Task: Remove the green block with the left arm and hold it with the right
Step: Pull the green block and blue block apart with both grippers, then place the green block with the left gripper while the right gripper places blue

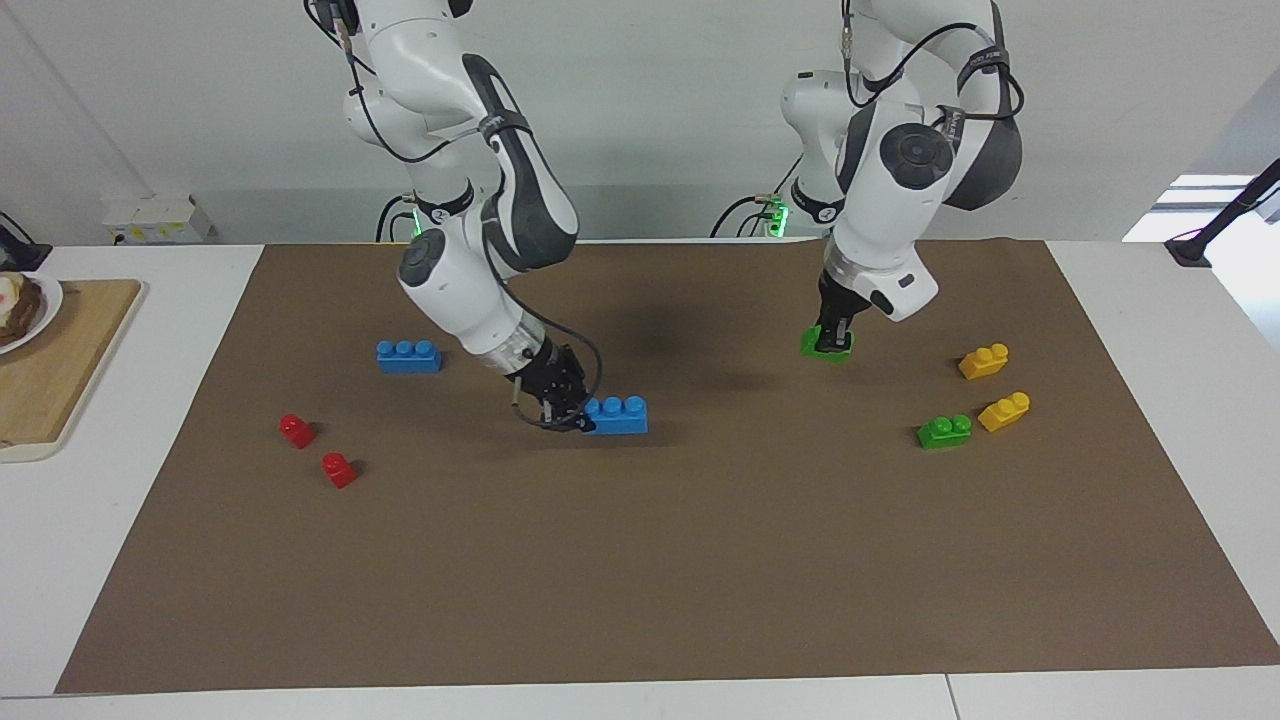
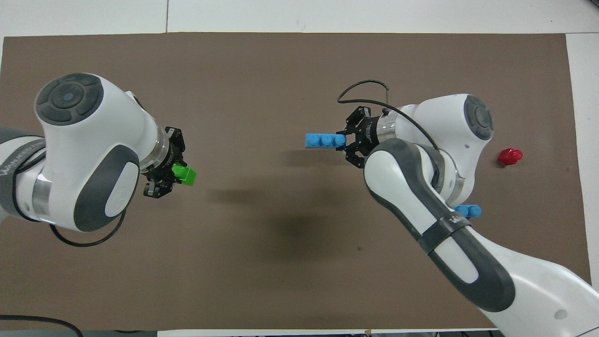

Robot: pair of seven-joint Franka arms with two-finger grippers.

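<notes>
A green block (image 1: 820,346) hangs above the mat (image 1: 700,560), toward the left arm's end of the table. My left gripper (image 1: 833,336) comes down on it from above and is shut on it. The block does not touch the mat. In the overhead view the same block (image 2: 187,175) sticks out from the left gripper (image 2: 175,176). My right gripper (image 1: 572,420) is shut on the end of a blue three-stud brick (image 1: 622,415) that is held above the mat's middle. The overhead view shows this gripper (image 2: 345,141) and brick (image 2: 320,140) too.
A second green block (image 1: 945,431) and two yellow bricks (image 1: 984,361) (image 1: 1004,411) lie toward the left arm's end. Another blue brick (image 1: 408,356) and two red pieces (image 1: 297,430) (image 1: 339,469) lie toward the right arm's end. A wooden board (image 1: 60,370) lies off the mat.
</notes>
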